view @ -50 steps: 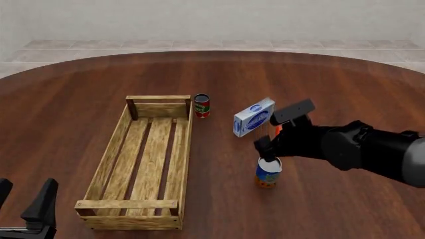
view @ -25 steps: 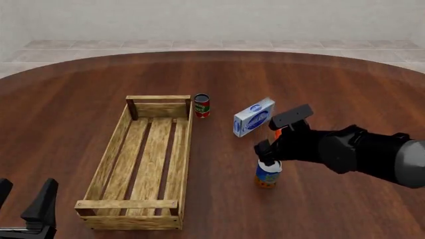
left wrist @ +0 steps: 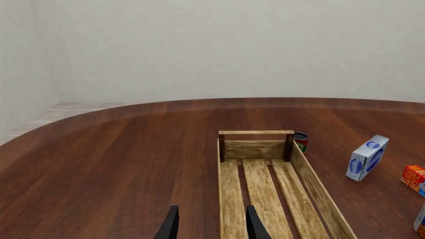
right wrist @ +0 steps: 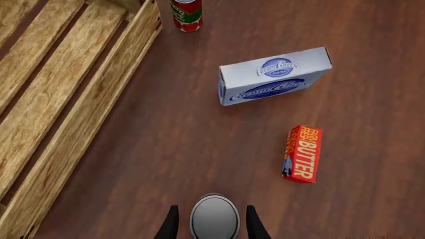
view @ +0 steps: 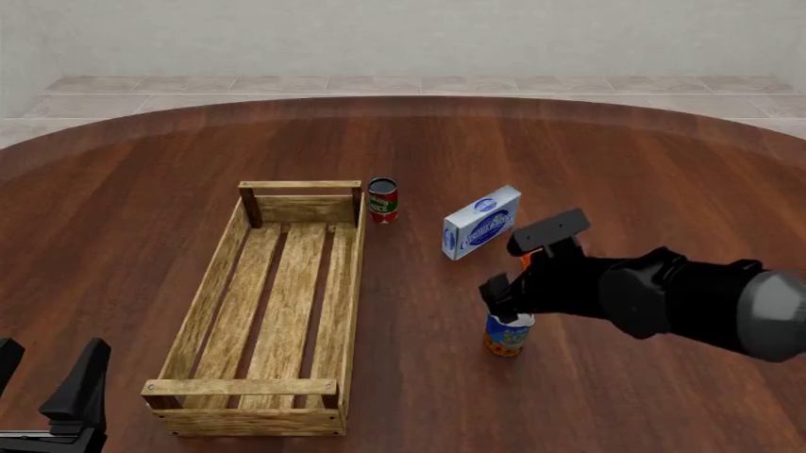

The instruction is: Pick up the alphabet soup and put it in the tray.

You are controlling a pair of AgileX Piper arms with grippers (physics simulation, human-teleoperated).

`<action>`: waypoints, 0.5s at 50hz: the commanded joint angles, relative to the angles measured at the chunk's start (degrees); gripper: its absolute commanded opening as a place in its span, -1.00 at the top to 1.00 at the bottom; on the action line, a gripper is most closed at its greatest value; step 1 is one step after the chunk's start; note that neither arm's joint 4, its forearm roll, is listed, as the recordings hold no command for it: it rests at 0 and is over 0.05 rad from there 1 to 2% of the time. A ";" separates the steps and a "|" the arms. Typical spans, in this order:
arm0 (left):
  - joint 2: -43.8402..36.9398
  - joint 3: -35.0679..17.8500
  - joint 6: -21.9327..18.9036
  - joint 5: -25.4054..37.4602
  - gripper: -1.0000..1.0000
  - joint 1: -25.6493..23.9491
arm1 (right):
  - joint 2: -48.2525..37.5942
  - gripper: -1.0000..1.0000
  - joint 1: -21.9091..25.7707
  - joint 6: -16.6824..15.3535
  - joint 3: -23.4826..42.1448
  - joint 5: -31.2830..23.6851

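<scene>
soup can point(view: 508, 336) right of tray point(view: 222, 260)

A dark wood tabletop point(view: 151, 160) carries the tray point(view: 279, 311), the alphabet soup point(view: 508, 335) under the right claw point(view: 504, 300), a red-and-green can point(view: 383, 200), a cream-cheese box point(view: 481, 222) and a butter box point(right wrist: 303, 154) beyond it.

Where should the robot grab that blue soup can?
By its round side wall near the top, coming straight down. The soup can stands upright, and the right gripper already has a finger on each side of its lid.
</scene>
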State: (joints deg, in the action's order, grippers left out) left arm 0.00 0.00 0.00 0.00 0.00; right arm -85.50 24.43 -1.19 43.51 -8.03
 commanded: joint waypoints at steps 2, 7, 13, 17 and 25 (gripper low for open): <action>0.00 0.00 0.00 0.00 -1.00 0.00 | -0.96 -1.00 0.24 0.69 -0.72 1.16; 0.00 0.00 0.00 0.00 -1.00 0.00 | -1.38 -1.00 0.25 0.72 -0.82 1.28; 0.00 0.00 0.00 0.00 -1.00 0.00 | -1.74 -1.00 -0.08 0.68 -1.05 1.58; 0.00 0.00 0.00 0.00 -1.00 0.00 | -1.83 -1.00 -0.24 0.54 -1.15 1.63; 0.00 0.00 0.00 0.00 -1.00 0.00 | -2.48 -1.00 -0.54 0.45 -1.21 2.08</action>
State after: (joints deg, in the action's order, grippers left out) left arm 0.00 0.00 0.00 0.00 0.00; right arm -87.35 24.20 -0.60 42.50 -6.42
